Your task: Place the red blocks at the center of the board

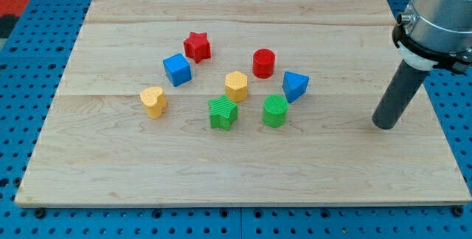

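Right, arm ends in a plain dark rod w/ no claw on it, so nothing is gripped or held. My tip (383,125) sits down on the wooden worktop (332,176), near its edge at the view's right, touching no block. All blocks lie off to the view's left of my tip, w/ bare wood between.

Nearest to my tip: blue triangular block (295,85), to the view's left and a bit toward the view's top. Next, green cylinder (275,111), just beside the blue triangular block on its lower-left, approx level w/ my tip; can't tell if the two touch.

Then red cylinder (263,63), further left of my tip and higher in the view, upright, apart from its neighbours. It stands a little toward the view's top from mid-board.

Yellow hexagonal block (236,85) comes next, approx mid-board, between red cylinder and green star (223,113). Green star is right below it in the view, v. close.

Further out: red star (197,46), well apart from my tip, toward the view's top-left of the cluster and the block nearest the view's top. Both red blocks are apart from each other, w/ the yellow hexagonal block lower down between them.

Blue cube (177,69) sits just lower-left of the red star, near but not touching.

Farthest from my tip: yellow heart-shaped block (153,101), at the view's left end of the group, on its own.

Blue pegboard (29,54) shows round the worktop.
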Robot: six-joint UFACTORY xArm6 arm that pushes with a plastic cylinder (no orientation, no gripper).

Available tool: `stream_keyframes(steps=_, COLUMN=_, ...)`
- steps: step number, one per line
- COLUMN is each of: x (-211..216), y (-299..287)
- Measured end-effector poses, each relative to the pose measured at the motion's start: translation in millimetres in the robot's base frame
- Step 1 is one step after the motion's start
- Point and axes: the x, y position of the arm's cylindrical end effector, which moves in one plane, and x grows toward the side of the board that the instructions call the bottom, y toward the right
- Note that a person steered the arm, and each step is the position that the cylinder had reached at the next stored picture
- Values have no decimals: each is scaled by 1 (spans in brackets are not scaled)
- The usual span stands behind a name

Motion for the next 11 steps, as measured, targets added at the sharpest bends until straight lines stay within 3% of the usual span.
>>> stream_keyframes(steps=4, x=-61, y=9)
stream_keyframes(steps=5, x=-105, y=-19)
stream_keyframes(steps=7, x=-101, y=-137)
stream_keyframes(steps=9, x=-123, y=-156)
stream_keyframes(steps=10, x=-190, y=-177)
stream_keyframes(steps=11, x=-223, y=-238)
